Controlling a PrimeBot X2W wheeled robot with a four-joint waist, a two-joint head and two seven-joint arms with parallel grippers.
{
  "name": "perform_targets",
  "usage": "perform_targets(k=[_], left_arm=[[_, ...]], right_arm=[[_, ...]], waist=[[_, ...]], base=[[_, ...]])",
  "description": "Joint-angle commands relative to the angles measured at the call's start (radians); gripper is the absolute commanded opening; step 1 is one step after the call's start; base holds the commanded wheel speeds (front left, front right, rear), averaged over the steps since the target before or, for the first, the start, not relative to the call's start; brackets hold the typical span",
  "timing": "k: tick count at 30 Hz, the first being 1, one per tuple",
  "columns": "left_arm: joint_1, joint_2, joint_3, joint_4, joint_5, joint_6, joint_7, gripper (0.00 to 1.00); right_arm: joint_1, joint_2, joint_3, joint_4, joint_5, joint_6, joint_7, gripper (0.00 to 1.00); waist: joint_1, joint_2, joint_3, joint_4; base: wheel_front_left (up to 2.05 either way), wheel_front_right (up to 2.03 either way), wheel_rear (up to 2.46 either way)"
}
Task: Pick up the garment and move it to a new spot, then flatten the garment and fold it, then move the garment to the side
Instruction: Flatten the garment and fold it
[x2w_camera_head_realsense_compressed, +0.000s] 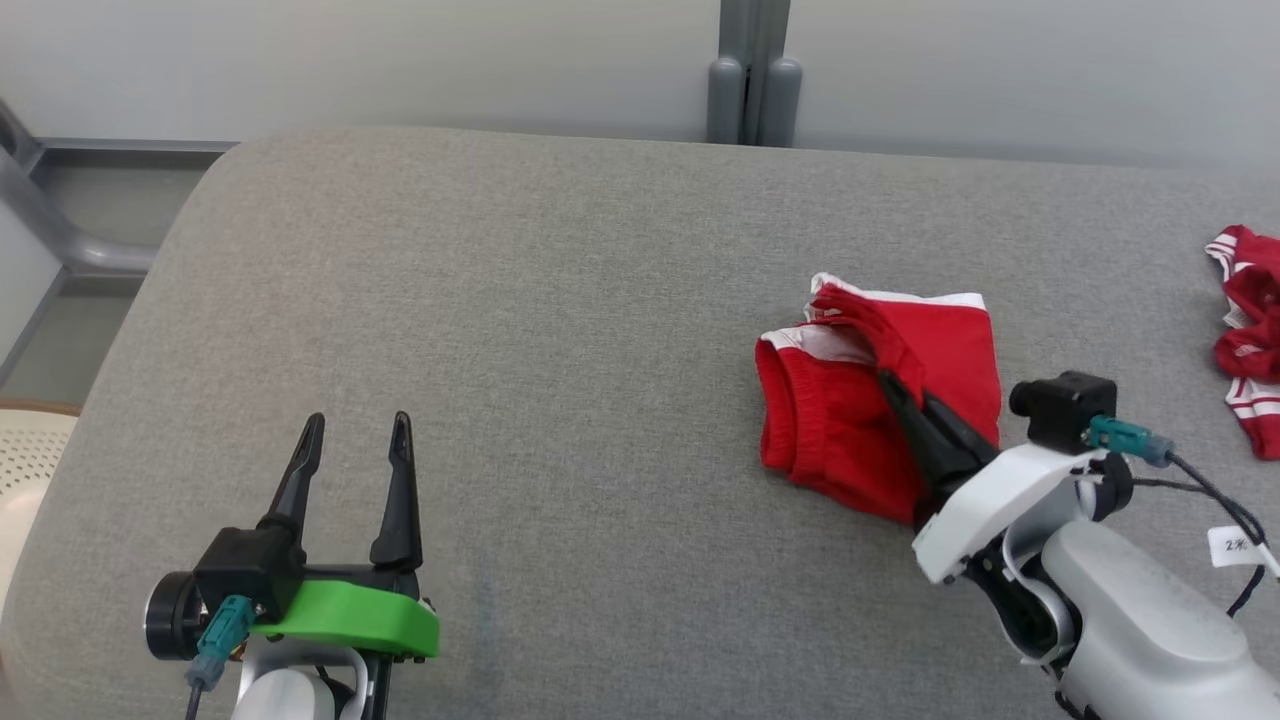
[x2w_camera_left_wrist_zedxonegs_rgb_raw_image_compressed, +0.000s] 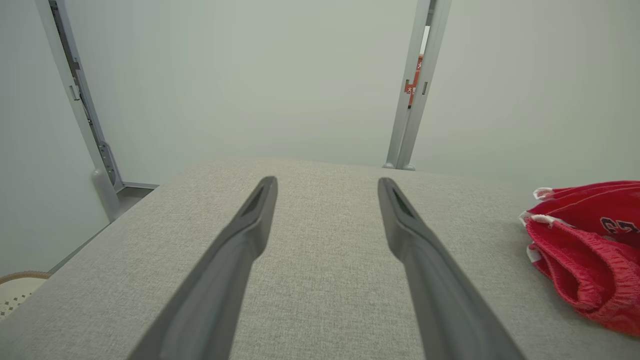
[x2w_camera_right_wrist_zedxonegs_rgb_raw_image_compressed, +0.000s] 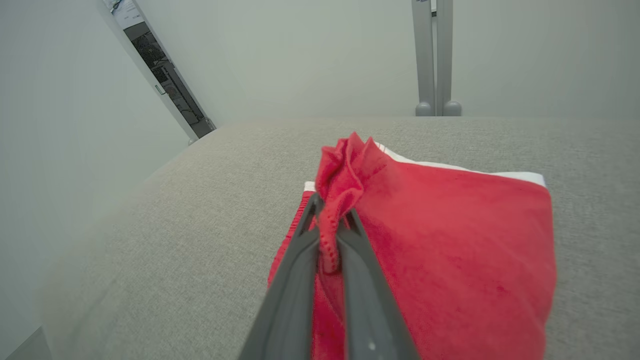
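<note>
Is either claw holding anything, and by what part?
The right gripper is shut on a bunched fold of the red fabric garment with white trim. The left gripper is open, holding nothing.

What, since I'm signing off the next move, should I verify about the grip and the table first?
1. Right gripper shut on a raised fold of the red garment: ok.
2. Grip catches every layer: cannot tell.
3. Garment lies folded on the grey table: ok.
4. Left gripper open, holding nothing, apart from the garment: ok.
5. Rightward path: a second red garment lies at the table's right edge, likely in the way: not ok.
</note>
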Motion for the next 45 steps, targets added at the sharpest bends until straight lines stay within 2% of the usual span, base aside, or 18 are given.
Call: perform_targets(k=[1, 9, 16, 17, 18, 19, 23, 27, 29, 32, 33, 34, 35, 36, 45], left_arm=[[0.011, 0.002, -0.003, -0.002, -0.008, 0.006, -0.003, 1.00], [0.022, 0.002, -0.019, -0.002, -0.022, 0.016, -0.003, 1.00], [0.021, 0.002, -0.026, 0.001, -0.023, 0.022, -0.003, 1.00], [0.020, 0.002, -0.027, 0.003, -0.023, 0.022, -0.003, 1.00], [0.018, 0.002, -0.029, 0.005, -0.022, 0.021, -0.003, 1.00], [0.018, 0.002, -0.030, 0.006, -0.022, 0.021, -0.003, 1.00], [0.021, 0.002, -0.028, 0.009, -0.019, 0.020, -0.003, 1.00], [0.026, 0.002, -0.025, 0.009, -0.011, 0.017, -0.003, 1.00], [0.026, 0.002, -0.029, 0.009, -0.009, 0.014, -0.003, 1.00], [0.020, 0.002, -0.036, 0.007, -0.009, 0.013, -0.003, 1.00], [0.015, 0.002, -0.039, 0.007, -0.008, 0.013, -0.003, 1.00], [0.009, 0.002, -0.042, 0.008, -0.006, 0.013, -0.003, 1.00], [0.003, 0.002, -0.045, 0.009, -0.005, 0.013, -0.003, 1.00], [-0.004, 0.002, -0.048, 0.009, -0.005, 0.013, -0.003, 1.00], [-0.042, 0.002, -0.082, 0.016, -0.019, 0.017, -0.003, 1.00]], right_arm=[[0.023, 0.003, 0.013, -0.013, -0.005, 0.000, 0.002, 0.00], [0.095, 0.017, 0.052, -0.051, -0.033, 0.000, -0.005, 0.00], [0.135, 0.034, 0.053, -0.062, -0.054, 0.000, -0.010, 0.00], [0.138, 0.037, 0.051, -0.062, -0.053, 0.000, -0.010, 0.44], [0.140, 0.040, 0.049, -0.066, -0.052, 0.000, -0.010, 1.00], [0.144, 0.042, 0.041, -0.070, -0.050, 0.000, -0.010, 1.00], [0.159, 0.038, -0.050, -0.117, -0.068, 0.000, -0.010, 1.00], [0.200, 0.033, -0.197, -0.173, -0.093, 0.000, -0.010, 1.00], [0.219, 0.029, -0.275, -0.182, -0.119, 0.000, -0.010, 1.00], [0.210, 0.017, -0.322, -0.156, -0.169, 0.000, -0.010, 1.00], [0.202, 0.019, -0.337, -0.137, -0.177, 0.000, -0.010, 0.92], [0.184, 0.023, -0.357, -0.113, -0.187, 0.000, -0.010, 0.39], [0.166, 0.027, -0.365, -0.097, -0.196, 0.000, -0.010, 0.09], [0.147, 0.032, -0.369, -0.070, -0.206, 0.000, -0.010, 0.00], [-0.015, 0.068, -0.350, 0.206, -0.296, 0.000, -0.010, 0.00]], waist=[[0.0000, 0.0000, 0.006, 0.024], [0.0000, 0.0000, 0.014, 0.054], [0.0000, 0.0000, 0.016, 0.054], [0.0000, 0.0000, 0.016, 0.053], [0.0000, 0.0000, 0.015, 0.052], [0.0000, 0.0000, 0.014, 0.051], [0.0000, 0.0000, 0.008, 0.043], [0.0000, 0.0000, 0.003, 0.037], [0.0000, 0.0000, 0.002, 0.036], [0.0000, 0.0000, 0.010, 0.039], [0.0000, 0.0000, 0.014, 0.040], [0.0000, 0.0000, 0.020, 0.042], [0.0000, 0.0000, 0.025, 0.044], [0.0000, 0.0000, 0.031, 0.047], [0.0000, 0.0000, 0.070, 0.089]], base=[[0.00, 0.00, 0.00], [0.00, 0.00, 0.00], [0.00, 0.00, 0.00], [0.00, 0.00, 0.00], [0.00, 0.00, 0.00], [0.00, 0.00, 0.00], [0.00, 0.00, 0.00], [0.00, 0.00, 0.00], [0.00, 0.00, 0.00], [0.00, 0.00, 0.00], [0.00, 0.00, 0.00], [0.00, 0.00, 0.00], [0.00, 0.00, 0.00], [0.00, 0.00, 0.00], [0.00, 0.00, 0.00]])
